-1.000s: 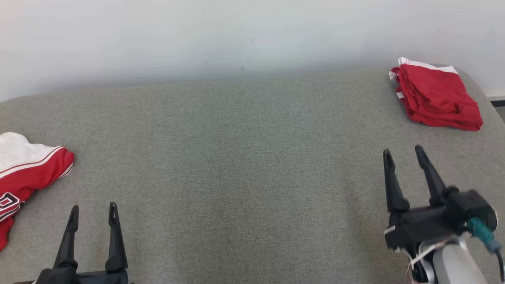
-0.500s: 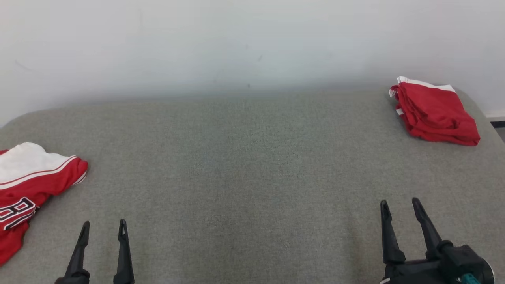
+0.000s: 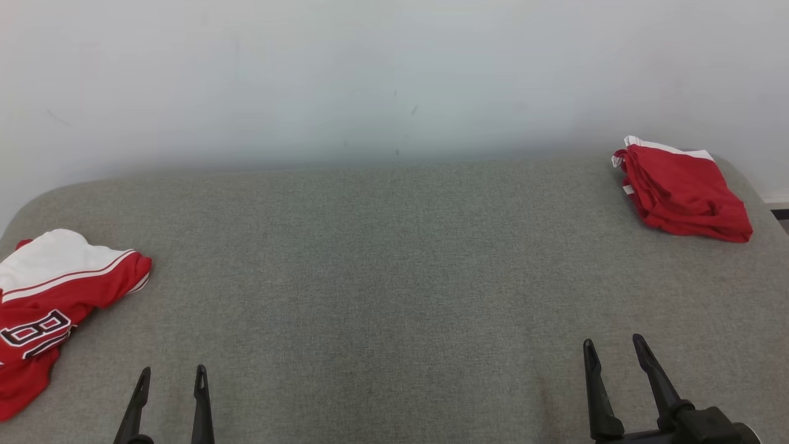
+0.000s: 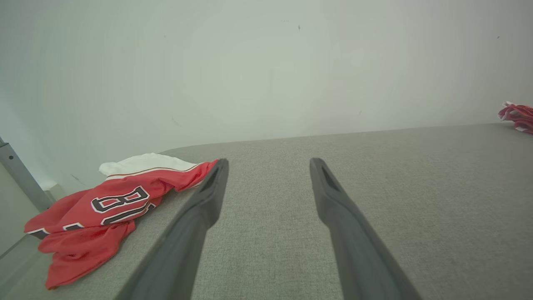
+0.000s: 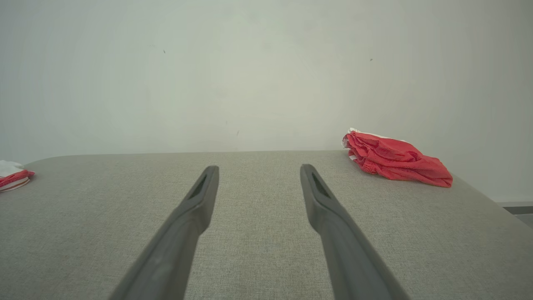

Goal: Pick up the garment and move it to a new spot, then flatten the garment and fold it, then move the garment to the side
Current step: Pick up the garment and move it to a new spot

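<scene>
A crumpled red and white jersey (image 3: 49, 296) lies at the left edge of a grey padded table (image 3: 394, 265), not yet picked up, so every step seems left for it. A folded red garment (image 3: 681, 197) sits in the upper right corner, apparently finished. At the bottom, the left gripper (image 3: 173, 371) and right gripper (image 3: 612, 340) stand spread wide, empty. The table's broad middle is bare for flattening.
</scene>
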Tool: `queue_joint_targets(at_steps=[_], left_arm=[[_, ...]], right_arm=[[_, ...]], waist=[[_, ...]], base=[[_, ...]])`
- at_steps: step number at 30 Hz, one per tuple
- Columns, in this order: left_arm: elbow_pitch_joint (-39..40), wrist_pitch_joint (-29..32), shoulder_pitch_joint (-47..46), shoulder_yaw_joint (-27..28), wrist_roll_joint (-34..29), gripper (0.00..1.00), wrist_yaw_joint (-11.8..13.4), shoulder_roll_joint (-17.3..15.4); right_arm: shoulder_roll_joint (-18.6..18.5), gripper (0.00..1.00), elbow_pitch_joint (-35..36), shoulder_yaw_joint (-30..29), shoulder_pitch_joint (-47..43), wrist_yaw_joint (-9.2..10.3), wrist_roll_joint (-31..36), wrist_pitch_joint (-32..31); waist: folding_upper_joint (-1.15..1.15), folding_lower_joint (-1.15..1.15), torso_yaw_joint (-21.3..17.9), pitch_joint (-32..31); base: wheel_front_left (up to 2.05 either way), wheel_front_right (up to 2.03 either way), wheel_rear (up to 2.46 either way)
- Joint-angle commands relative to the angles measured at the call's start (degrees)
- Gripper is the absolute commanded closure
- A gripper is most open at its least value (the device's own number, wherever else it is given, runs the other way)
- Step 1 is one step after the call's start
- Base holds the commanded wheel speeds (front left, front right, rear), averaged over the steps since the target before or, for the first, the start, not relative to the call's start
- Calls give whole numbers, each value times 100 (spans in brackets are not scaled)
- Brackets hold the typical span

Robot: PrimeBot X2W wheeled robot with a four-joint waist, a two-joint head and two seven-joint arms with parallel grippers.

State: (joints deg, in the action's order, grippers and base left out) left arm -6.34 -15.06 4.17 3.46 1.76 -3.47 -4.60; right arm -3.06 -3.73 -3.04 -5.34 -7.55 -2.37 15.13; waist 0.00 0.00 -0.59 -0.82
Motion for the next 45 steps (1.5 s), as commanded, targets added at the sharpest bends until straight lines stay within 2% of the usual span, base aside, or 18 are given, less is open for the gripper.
queue_joint_targets(at_steps=[1,45], left_arm=[[-17,-16,46,-11,-42,0,34,-34],[-252,-16,-60,-231,135,0,177,-134]], right_arm=[[28,0,15,17,-55,16,43,0],[30,0,-122,12,-83,15,118,0]], waist=[[0,0,12,-9],[0,0,289,29]], base=[[0,0,0],[0,0,0]])
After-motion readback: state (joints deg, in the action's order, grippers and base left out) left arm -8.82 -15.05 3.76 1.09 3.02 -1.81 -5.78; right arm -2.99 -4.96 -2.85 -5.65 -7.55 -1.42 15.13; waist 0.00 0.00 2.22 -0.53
